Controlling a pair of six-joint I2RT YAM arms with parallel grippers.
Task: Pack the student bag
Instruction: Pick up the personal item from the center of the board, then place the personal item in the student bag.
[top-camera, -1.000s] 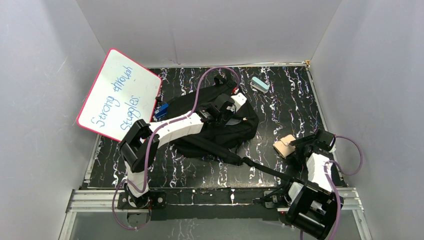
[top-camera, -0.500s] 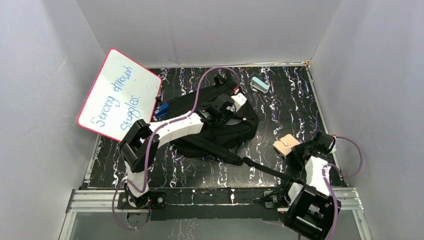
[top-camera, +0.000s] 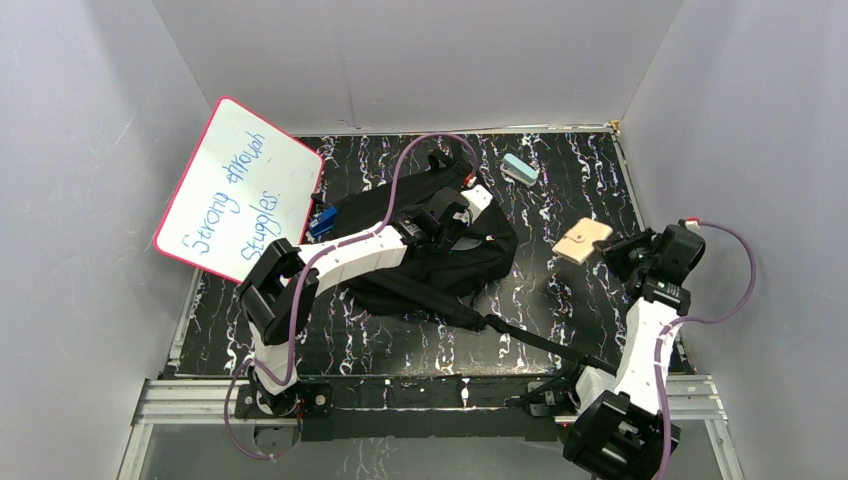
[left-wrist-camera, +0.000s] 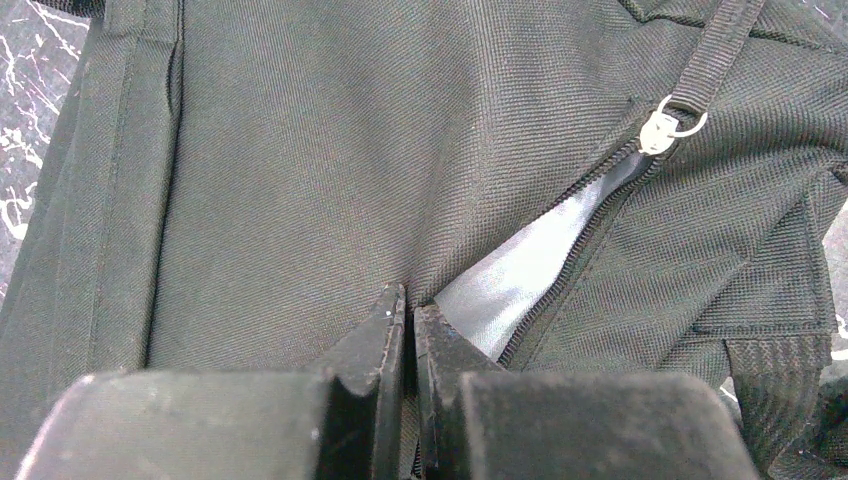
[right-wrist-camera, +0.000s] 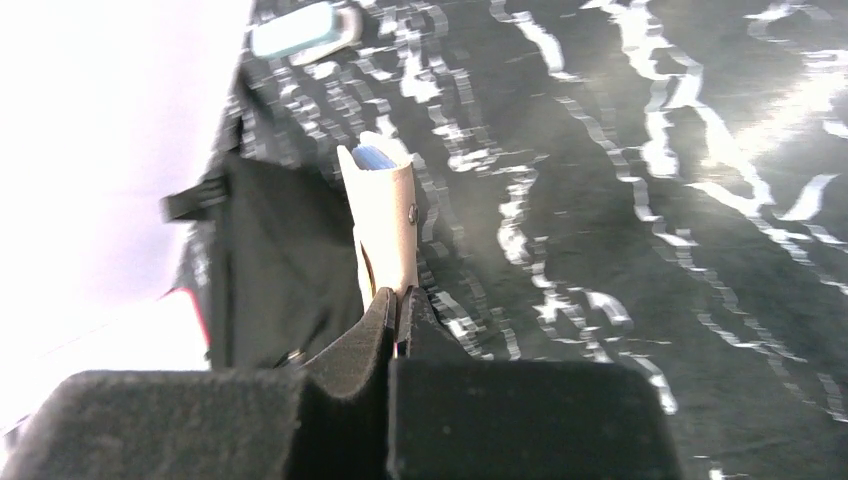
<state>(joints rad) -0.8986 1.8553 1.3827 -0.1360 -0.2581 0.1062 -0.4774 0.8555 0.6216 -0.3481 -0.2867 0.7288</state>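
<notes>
Left tool (left-wrist-camera: 410, 300) pressed together on the lip of the zip opening of the student bag (top-camera: 485, 262), fabric nipped between the jaws. My read: it pins the mouth so the grey lining (left-wrist-camera: 510, 290) shows and there's a gap to feed into. Zip pull (left-wrist-camera: 660, 128) sits at the far end of the slit. Bag lies flat mid-surface (top-camera: 560, 190), offset toward 9 o'clock. Right tool (top-camera: 612, 250) at 3 o'clock of the bag, pinching a tan pouch (top-camera: 582, 240) by one end, looks lifted off the surface, free end pointing toward 9 o'clock, likely lined up for the opening. Teal case (top-camera: 519, 168) at 1 o'clock of the bag, not packed yet
</notes>
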